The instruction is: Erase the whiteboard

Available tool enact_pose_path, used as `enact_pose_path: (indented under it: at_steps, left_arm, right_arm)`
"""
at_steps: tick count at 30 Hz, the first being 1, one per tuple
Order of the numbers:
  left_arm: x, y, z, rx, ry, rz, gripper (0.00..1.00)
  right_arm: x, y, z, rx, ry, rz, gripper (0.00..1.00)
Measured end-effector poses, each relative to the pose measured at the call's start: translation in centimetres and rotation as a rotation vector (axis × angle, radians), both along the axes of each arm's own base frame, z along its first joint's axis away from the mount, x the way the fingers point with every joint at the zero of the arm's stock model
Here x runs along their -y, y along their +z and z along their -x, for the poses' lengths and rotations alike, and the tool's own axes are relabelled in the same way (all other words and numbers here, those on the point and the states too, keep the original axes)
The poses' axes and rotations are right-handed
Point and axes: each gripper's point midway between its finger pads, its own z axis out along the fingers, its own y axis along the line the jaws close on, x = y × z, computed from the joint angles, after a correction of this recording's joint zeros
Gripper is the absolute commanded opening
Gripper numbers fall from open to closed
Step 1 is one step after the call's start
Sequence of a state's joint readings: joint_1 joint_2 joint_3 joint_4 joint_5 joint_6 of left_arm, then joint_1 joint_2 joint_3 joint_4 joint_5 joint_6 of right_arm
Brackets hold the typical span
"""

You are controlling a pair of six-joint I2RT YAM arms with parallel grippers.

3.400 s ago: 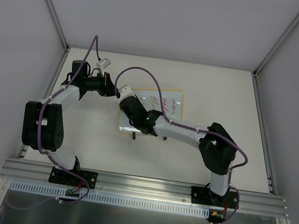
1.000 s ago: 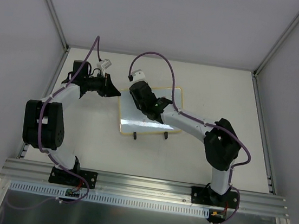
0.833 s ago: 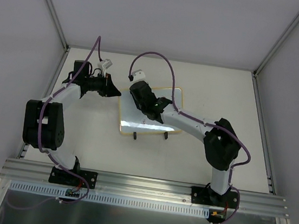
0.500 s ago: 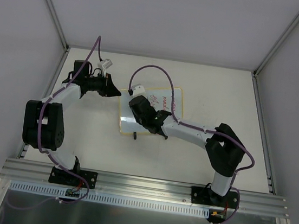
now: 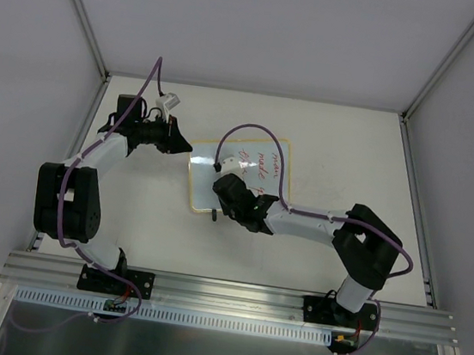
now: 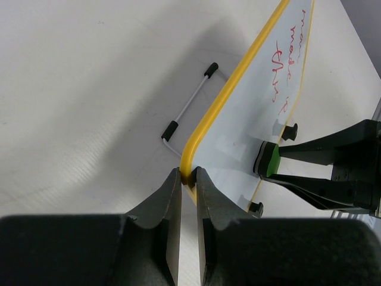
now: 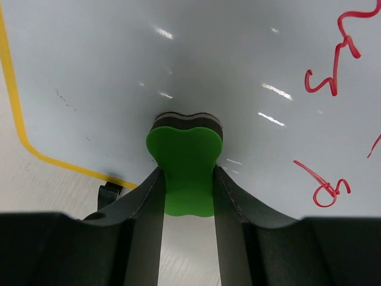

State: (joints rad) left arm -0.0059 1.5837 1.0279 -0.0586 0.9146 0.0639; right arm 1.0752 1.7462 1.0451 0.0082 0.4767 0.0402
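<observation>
Your left end effector (image 6: 189, 176) pinches the yellow-framed corner of the whiteboard (image 6: 250, 113). A green eraser (image 6: 272, 162) rests against its face near red writing (image 6: 286, 65), above the tabletop (image 6: 89, 89).

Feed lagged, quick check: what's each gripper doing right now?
Left gripper: closed on the corner of the whiteboard.
Right gripper: closed on the green eraser, held against the board.

A white table (image 5: 329, 128) sits boxed by pale grey walls (image 5: 239, 22), an aluminium rail (image 5: 231, 294) along its near edge.
</observation>
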Motion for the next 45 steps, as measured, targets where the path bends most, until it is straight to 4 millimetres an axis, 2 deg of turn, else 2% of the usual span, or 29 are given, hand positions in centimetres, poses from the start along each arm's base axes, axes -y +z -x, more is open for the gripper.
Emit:
enact_pose_path:
  at_steps: [4,7,16,23,30,32,34,39,42,45]
  left_arm:
    - [0.0,0.0,0.0,0.002,-0.002,-0.005,0.00]
    - [0.0,-0.1,0.1,0.003,-0.002,-0.008,0.00]
    - [-0.1,-0.1,0.1,0.014,-0.008,-0.023,0.00]
    - [-0.2,-0.3,0.0,0.020,0.002,-0.044,0.00]
    - [-0.1,-0.5,-0.1,0.028,-0.002,-0.057,0.00]
    - [-0.1,-0.5,-0.1,0.029,-0.002,-0.059,0.00]
    - [-0.1,-0.5,-0.1,0.031,-0.002,-0.063,0.00]
    - [-0.1,-0.4,0.0,0.031,-0.002,-0.065,0.00]
    - [-0.1,-0.5,0.1,0.027,-0.003,-0.065,0.00]
    - [0.0,-0.5,0.1,0.025,-0.004,-0.065,0.00]
  right_arm:
    - [0.0,0.4,-0.1,0.003,0.018,0.029,0.00]
    - [-0.4,1.3,-0.9,0.019,0.027,0.061,0.01]
    - [-5.8,6.4,-6.2,0.143,0.025,0.032,0.00]
    - [-7.8,7.4,-7.6,0.165,0.013,0.044,0.00]
    - [-7.5,7.4,-8.0,0.154,-0.026,0.026,0.00]
    - [-6.5,7.4,-8.1,0.149,-0.051,0.012,0.00]
    - [-4.3,7.5,-8.5,0.141,-0.094,0.011,0.00]
    - [3.1,8.1,-10.7,0.130,-0.262,-0.008,0.00]
    - [6.8,8.2,-11.8,0.125,-0.350,-0.017,0.00]
    - [8.0,8.2,-12.2,0.122,-0.377,-0.015,0.00]
